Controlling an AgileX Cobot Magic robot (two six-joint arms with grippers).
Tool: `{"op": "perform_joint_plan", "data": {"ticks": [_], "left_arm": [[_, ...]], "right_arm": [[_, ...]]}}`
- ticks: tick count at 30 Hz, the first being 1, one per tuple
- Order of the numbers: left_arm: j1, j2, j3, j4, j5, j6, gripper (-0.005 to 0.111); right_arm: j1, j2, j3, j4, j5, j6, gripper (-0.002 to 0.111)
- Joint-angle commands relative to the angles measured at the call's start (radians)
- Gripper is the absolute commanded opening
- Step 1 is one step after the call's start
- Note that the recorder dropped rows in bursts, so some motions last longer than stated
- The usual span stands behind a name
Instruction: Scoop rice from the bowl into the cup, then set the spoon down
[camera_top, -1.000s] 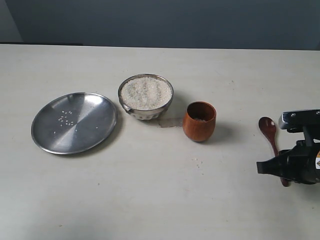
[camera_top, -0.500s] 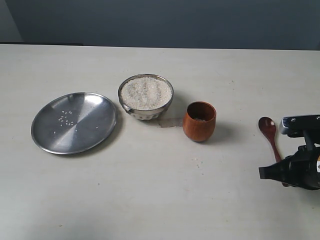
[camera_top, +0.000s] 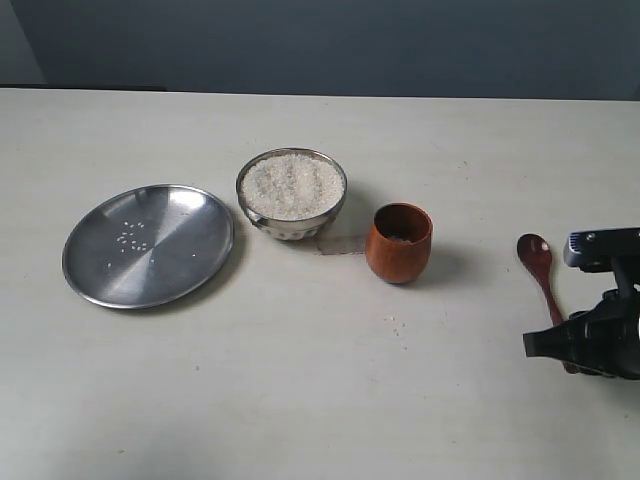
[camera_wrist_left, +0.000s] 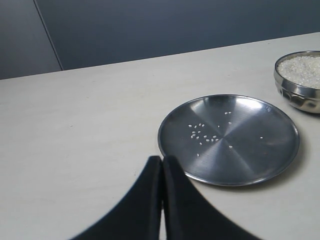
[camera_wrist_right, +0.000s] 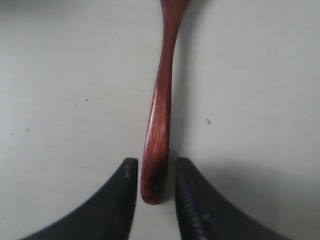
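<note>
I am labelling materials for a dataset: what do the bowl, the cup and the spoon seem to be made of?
The bowl looks like polished steel: silver, with mirror-like reflections on its wall. The cup seems to be wood, reddish-brown with a smooth satin sheen. The spoon seems wood too: dark red-brown, faint grain streaks, glossy, perhaps lacquered.

Open table (camera_top: 470, 310) between cup (camera_top: 398, 243) and spoon (camera_top: 541, 275)

Jaws together; steel plate (camera_wrist_left: 260, 152) nearby

No writing, brand or number can be read on the bowl (camera_top: 290, 229), cup (camera_top: 398, 252), spoon (camera_top: 537, 257) or plate (camera_top: 190, 255).
</note>
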Motion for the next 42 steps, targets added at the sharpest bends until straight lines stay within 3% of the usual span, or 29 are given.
{"op": "perform_joint_plan", "data": {"ticks": [1, 6, 22, 24, 25, 30, 36, 42], "left_arm": [[0.001, -0.004, 0.003, 0.003, -0.002, -0.001, 0.0], [0.001, -0.004, 0.003, 0.003, -0.002, -0.001, 0.0], [0.001, -0.004, 0.003, 0.003, -0.002, -0.001, 0.0], [0.001, -0.004, 0.003, 0.003, -0.002, -0.001, 0.0], [0.001, -0.004, 0.003, 0.003, -0.002, -0.001, 0.0], [0.001, -0.004, 0.003, 0.003, -0.002, -0.001, 0.0], [0.001, -0.004, 0.003, 0.003, -0.002, -0.001, 0.0], [0.001, -0.004, 0.003, 0.006, -0.002, -0.001, 0.0]], "right_arm": [[0.002, -0.002, -0.004, 0.002, 0.0, -0.002, 0.038], [0.002, 0.001, -0.004, -0.004, -0.041, -0.002, 0.028], [0.002, 0.149, -0.004, -0.015, -0.096, -0.004, 0.026], [0.002, 0.161, -0.004, -0.015, -0.096, -0.004, 0.015], [0.002, 0.165, -0.004, -0.015, -0.096, -0.004, 0.003], [0.002, 0.143, -0.013, -0.009, -0.134, -0.002, -0.001], [0.002, 0.012, -0.163, -0.009, 0.133, -0.014, -0.001], [0.072, -0.083, -0.45, 0.032, 0.542, -0.312, -0.001]]}}
